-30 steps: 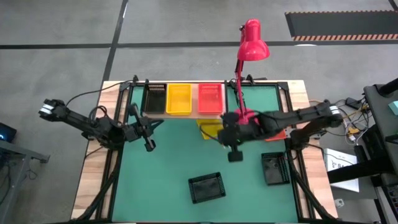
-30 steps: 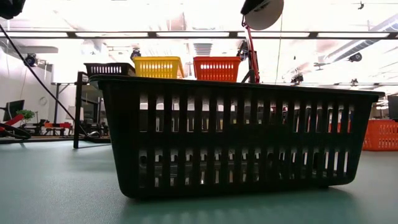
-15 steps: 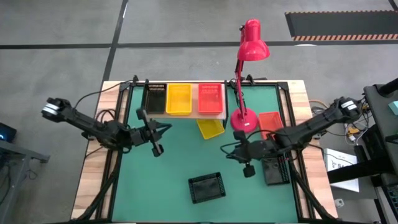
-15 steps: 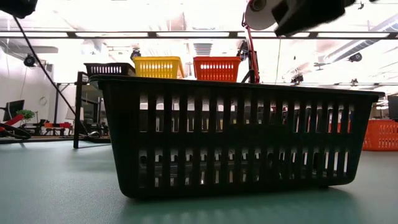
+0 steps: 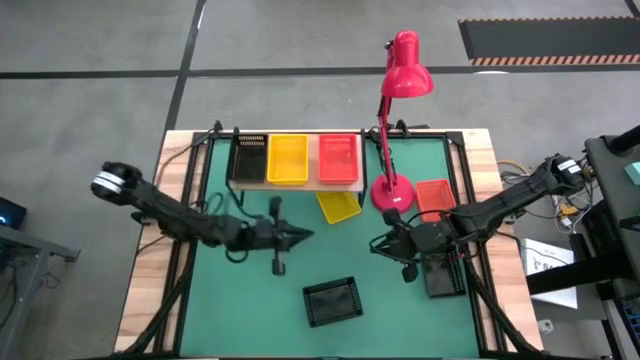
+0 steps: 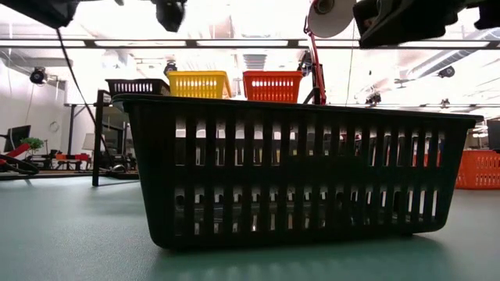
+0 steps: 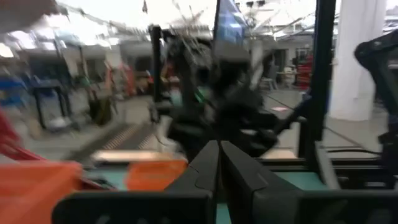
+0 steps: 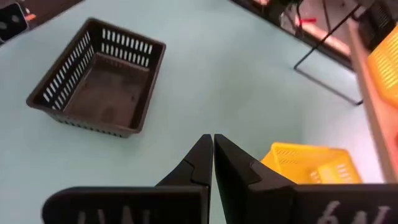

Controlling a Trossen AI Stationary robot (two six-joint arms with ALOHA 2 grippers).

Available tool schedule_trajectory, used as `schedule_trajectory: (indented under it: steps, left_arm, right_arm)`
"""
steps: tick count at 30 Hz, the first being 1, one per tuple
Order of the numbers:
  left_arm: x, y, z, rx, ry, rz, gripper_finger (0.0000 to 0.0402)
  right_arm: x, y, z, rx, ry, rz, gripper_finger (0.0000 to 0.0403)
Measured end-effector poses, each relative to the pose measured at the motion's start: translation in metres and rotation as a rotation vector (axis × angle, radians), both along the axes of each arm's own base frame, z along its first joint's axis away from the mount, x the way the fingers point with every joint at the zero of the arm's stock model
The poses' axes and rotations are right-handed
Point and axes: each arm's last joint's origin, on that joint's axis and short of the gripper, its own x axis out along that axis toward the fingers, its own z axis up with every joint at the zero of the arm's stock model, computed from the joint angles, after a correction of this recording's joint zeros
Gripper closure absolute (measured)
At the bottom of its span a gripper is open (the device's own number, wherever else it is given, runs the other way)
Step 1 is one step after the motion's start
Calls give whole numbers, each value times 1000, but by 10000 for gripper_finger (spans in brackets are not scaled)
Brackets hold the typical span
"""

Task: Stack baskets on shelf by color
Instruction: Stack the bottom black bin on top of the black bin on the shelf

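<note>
On the shelf (image 5: 295, 186) stand three baskets side by side, one black basket (image 5: 249, 158), one yellow basket (image 5: 288, 159) and one orange-red basket (image 5: 338, 158), so each colour has its place but the stacking looks barely begun. Four baskets lie on the green table (image 5: 230, 310): a loose yellow one (image 5: 338, 206) near the shelf, a loose orange-red one (image 5: 433, 196) beside the lamp base (image 5: 391, 192), a black one in front (image 5: 332, 301) and a black one at the right (image 5: 441, 272). The left gripper (image 5: 280, 262) and the right gripper (image 5: 407, 270) both hover over the table with fingers pressed together, holding nothing.
</note>
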Motion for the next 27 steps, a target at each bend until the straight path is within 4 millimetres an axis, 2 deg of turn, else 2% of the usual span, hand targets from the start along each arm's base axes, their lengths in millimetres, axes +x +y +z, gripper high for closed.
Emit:
schedule_trajectory:
  steps: [7,14,22,27]
  left_arm:
    - [47,-29,-8,-147,84,-57,402]
    - [88,-47,-4,-347,373,-25,402]
    - [112,-85,0,-593,668,33,402]
    - [123,-113,-1,-671,856,10,402]
  right_arm:
    - [-12,-5,17,-58,-81,58,394]
    - [-26,-10,29,-87,-118,86,394]
    - [-42,-15,30,-50,-104,124,394]
    - [-52,-17,29,-16,-91,113,394]
